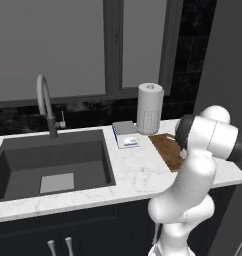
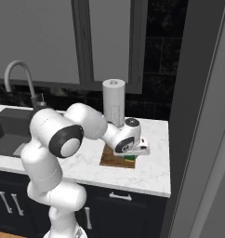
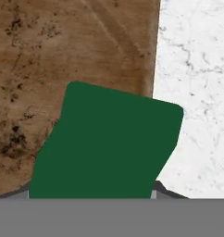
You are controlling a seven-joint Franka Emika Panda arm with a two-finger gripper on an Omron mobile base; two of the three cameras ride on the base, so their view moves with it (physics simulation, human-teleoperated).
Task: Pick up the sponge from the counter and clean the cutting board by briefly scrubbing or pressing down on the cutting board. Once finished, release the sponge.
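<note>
Sponge (image 3: 107,146) in the claw, low over the cutting board's edge.

Seen from the hand, the claw (image 3: 93,195) pinches the sponge, whose green top hides nearly all of both fingers; a dark tip (image 3: 165,191) peeks out at the sponge's lower right corner. Most of the sponge lies over the brown cutting board (image 3: 63,51), while its right corner hangs past the board's edge over the white marble counter (image 3: 197,92). From the right base camera, the hand sits low at the board's (image 2: 112,160) near right corner, and the sponge (image 2: 129,159) shows green and yellow just under it; I cannot tell whether it touches the wood. Behind the board stands a paper towel roll (image 2: 114,102). Left of the board in the left base camera lies a small grey, white and blue box (image 1: 126,134), then the dark sink (image 1: 53,160) with its curved tap (image 1: 45,102).
</note>
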